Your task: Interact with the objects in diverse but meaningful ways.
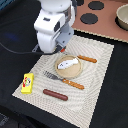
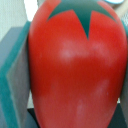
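**Tomato held between the fingers, arm above the mat's far edge**

At the far edge of the placemat (image 1: 70, 70), you will find the white arm (image 1: 50, 25) lowered over the table. Its body hides the gripper in the exterior view, so use the wrist view to check the grip.

1. Grip. In the wrist view the red tomato (image 2: 75, 70) fills nearly the whole picture, its dark green star-shaped cap at one end. A grey finger with a teal pad (image 2: 12, 85) lies flat against one side of the tomato. The gripper (image 2: 70, 100) is clamped on the tomato; the opposite finger is mostly out of frame at the picture's edge.

2. Plate. The round tan plate (image 1: 67, 71) sits near the middle of the mat, just beside the arm. The flat white fish (image 1: 68, 63) lies on it.

3. Cutlery. The knife (image 1: 86, 58) lies beyond the plate, toward the exterior view's right. The fork (image 1: 62, 80) lies along the plate's near rim, its tines pointing to the exterior view's left.

4. Other items. The brown sausage (image 1: 55, 94) lies on the mat nearer the camera than the fork. The yellow box (image 1: 28, 82) lies at the mat's edge on the exterior view's left, well apart from the plate.

5. Background. A tan board with black discs (image 1: 95, 12) and a bowl (image 1: 122, 17) lie beyond the mat.
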